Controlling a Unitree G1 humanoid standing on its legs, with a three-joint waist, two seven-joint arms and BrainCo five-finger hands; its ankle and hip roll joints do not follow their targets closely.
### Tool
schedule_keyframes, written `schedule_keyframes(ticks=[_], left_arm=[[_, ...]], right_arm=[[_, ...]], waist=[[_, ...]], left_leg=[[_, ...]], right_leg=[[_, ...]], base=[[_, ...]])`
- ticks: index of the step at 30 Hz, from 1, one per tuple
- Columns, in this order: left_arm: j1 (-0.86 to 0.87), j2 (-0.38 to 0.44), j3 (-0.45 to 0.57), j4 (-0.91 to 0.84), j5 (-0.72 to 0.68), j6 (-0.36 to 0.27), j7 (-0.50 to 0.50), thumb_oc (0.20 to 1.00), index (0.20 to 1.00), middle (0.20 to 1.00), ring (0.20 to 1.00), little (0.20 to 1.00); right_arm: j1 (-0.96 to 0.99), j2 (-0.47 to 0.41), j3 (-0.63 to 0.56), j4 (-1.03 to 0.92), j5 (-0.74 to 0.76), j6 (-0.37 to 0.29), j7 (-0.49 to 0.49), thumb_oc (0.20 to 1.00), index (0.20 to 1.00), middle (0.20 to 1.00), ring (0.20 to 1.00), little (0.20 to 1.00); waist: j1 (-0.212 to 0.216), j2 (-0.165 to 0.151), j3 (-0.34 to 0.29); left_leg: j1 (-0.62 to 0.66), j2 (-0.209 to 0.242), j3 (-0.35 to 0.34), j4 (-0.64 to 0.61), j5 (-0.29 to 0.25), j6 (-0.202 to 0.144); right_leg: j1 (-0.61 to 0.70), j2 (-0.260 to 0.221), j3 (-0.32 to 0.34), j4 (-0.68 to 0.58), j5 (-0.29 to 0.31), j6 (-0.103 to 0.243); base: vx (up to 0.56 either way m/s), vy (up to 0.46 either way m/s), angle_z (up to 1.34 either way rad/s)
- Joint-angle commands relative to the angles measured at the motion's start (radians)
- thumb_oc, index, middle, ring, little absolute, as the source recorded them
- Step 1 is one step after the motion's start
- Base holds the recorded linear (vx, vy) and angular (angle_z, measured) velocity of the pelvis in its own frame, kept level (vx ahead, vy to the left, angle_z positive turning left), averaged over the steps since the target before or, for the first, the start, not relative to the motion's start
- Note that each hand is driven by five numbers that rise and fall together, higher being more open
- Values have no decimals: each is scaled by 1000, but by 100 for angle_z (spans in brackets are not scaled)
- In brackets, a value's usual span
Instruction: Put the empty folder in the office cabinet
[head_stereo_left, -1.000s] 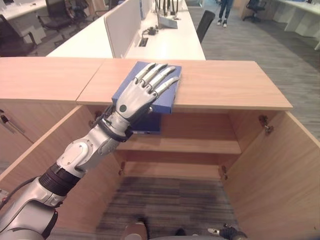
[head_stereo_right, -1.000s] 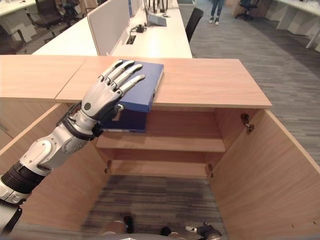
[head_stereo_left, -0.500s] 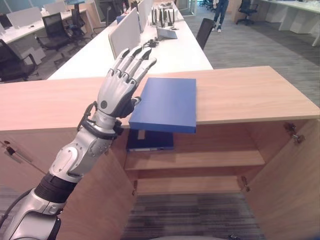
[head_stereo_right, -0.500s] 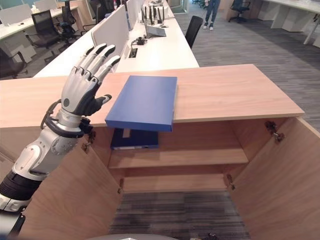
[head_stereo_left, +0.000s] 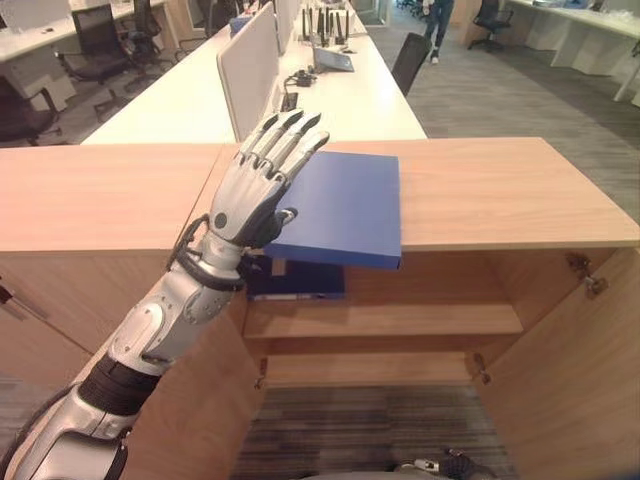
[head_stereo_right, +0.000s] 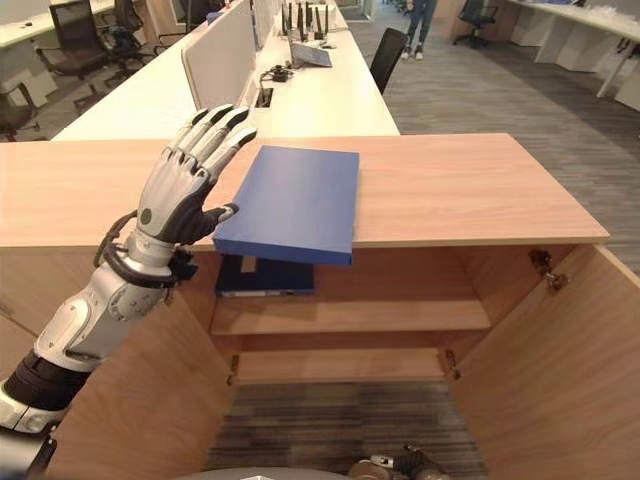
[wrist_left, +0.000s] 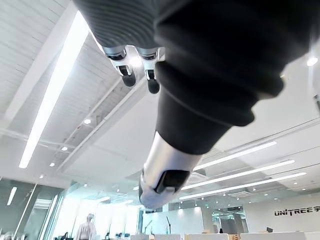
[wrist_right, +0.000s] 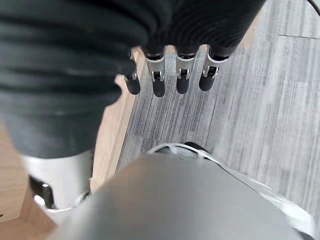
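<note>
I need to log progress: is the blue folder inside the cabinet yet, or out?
Out. The blue folder lies flat on the cabinet top, its front edge overhanging the open cabinet; the left hand is open beside it.

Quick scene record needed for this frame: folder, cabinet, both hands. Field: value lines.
folder: flat blue folder lying on the cabinet's top, near corner overhanging the front edge
cabinet: light wooden office cabinet, doors open, shelf inside
on shelf: dark blue binder lying flat at the shelf's left end
left hand: left hand raised beside the folder's left edge, fingers straight, holding nothing
right hand: right hand low, fingers straight, over grey carpet floor
</note>
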Motion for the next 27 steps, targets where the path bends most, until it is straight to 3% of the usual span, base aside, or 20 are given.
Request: schedule_keyframes(ticks=[1, 14, 15, 18, 19, 21, 27], left_arm=[[2, -16, 51, -72, -110, -31, -31, 1000, 1000, 1000, 1000, 1000], [24, -42, -3, -51, -184, -23, -60, 1000, 1000, 1000, 1000, 1000], [20, -44, -13, -42, -199, -22, -61, 1000, 1000, 1000, 1000, 1000], [14, -43, -18, -44, -210, -22, -65, 1000, 1000, 1000, 1000, 1000], [10, -48, -33, -40, -237, -24, -73, 1000, 1000, 1000, 1000, 1000], [8, -51, -39, -38, -247, -23, -79, 1000, 1000, 1000, 1000, 1000], [91, -69, -10, -81, -277, -29, -117, 1000, 1000, 1000, 1000, 1000]], right_arm=[[-13, 79, 43, 15, 3, -12, -3, 1000, 1000, 1000, 1000, 1000], [15, 109, 89, -16, -8, -27, -24, 1000, 1000, 1000, 1000, 1000], [11, 109, 105, -32, -13, -34, -31, 1000, 1000, 1000, 1000, 1000], [7, 109, 108, -39, -11, -36, -34, 1000, 1000, 1000, 1000, 1000], [0, 103, 112, -47, -3, -39, -49, 1000, 1000, 1000, 1000, 1000], [-5, 99, 107, -44, 0, -38, -55, 1000, 1000, 1000, 1000, 1000], [-4, 94, 89, -27, -9, -38, -63, 1000, 1000, 1000, 1000, 1000]], waist=[[6, -67, -51], [-17, -71, -49], [-17, -75, -19], [-18, -84, -1], [-13, -93, 33], [-14, -91, 40], [-1, -76, 30]], left_leg=[[-9, -34, 17, -4, -83, 19], [-4, 25, 15, -4, -77, -25], [-32, 57, 18, 79, -89, -47], [-80, 68, 18, 157, -98, -57], [-159, 90, 30, 288, -96, -67], [-192, 99, 36, 311, -89, -66], [-197, 52, 14, 197, -53, -49]], right_leg=[[72, 8, -2, -184, 95, 56], [101, 66, 8, -217, 68, 30], [103, 77, 4, -206, 52, 12], [98, 75, -5, -199, 49, 1], [109, 70, -29, -197, 36, -15], [110, 71, -39, -199, 33, -16], [117, 71, -32, -211, 37, -4]], base=[[128, -177, -4], [53, -116, -2], [-35, -152, 8], [-86, -141, 18], [-91, -109, 16], [-62, -56, 10], [36, 51, 5]])
